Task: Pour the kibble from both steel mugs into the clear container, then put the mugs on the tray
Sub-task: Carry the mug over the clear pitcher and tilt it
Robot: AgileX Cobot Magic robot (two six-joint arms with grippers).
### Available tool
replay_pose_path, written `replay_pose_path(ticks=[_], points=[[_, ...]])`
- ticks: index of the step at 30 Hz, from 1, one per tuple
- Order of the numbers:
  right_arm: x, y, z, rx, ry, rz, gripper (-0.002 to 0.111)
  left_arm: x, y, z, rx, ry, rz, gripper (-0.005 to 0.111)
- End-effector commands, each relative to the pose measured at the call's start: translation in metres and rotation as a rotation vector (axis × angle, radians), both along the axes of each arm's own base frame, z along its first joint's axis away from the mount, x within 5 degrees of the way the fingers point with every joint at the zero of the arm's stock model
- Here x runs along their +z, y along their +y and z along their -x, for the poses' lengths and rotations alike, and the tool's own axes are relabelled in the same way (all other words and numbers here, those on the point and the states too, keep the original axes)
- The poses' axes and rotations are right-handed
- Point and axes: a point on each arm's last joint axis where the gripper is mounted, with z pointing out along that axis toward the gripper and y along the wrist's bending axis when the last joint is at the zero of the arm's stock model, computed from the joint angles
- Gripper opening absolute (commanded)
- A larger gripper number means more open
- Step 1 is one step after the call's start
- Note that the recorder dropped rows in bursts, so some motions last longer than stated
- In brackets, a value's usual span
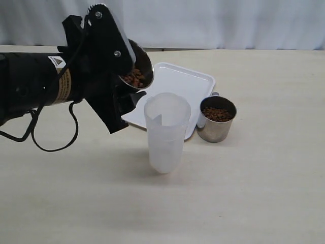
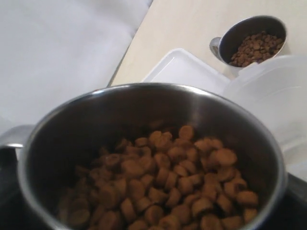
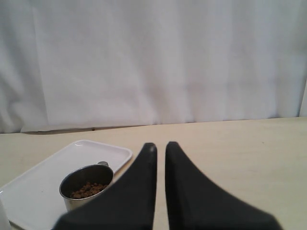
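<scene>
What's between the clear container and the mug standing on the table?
Only the near corner of the white tray, seen in the exterior view. It runs behind the container and ends beside the mug. Nothing else lies there.

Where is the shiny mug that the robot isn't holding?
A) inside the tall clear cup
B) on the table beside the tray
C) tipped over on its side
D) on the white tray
B: the free steel mug stands upright on the table, right beside the tray and not on it, with kibble inside.
</scene>
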Motion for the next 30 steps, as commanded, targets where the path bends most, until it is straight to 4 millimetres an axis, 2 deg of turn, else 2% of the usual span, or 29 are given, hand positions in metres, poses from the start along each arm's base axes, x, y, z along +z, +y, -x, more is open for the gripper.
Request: replay_pose_path(ticks=[1,6,14,17,22,27,30], points=[[0.000,0.000,0.000,-0.006,-0.011,-0.003,0.005,0.003,0.000,0.002,-0.015,-0.018,-0.007,0.000],[0.000,0.000,0.000,-0.006,-0.011,-0.003,0.005,0.002,-0.008,0.009,-0.047,-0.017,-0.011,0.000],[0.000,0.000,0.000,-0.006,-0.011,-0.003,0.005,-0.001,-0.006,0.011,-0.031,-0.037,-0.069,0.000],[0.000,0.000,0.000,-0.006,-0.011,-0.003,0.005,-0.005,-0.003,0.008,0.002,-0.044,-0.112,0.000],[0.000,0.000,0.000,-0.006,-0.011,-0.003,0.005,-0.008,-0.008,0.006,-0.063,-0.083,-0.160,0.000],[0.000,0.000,0.000,-0.006,-0.011,-0.003,0.005,-0.008,-0.008,0.006,-0.067,-0.096,-0.172,0.000],[0.000,0.000,0.000,-0.006,-0.011,-0.003,0.005,-0.001,-0.011,0.004,-0.067,-0.109,-0.153,0.000]])
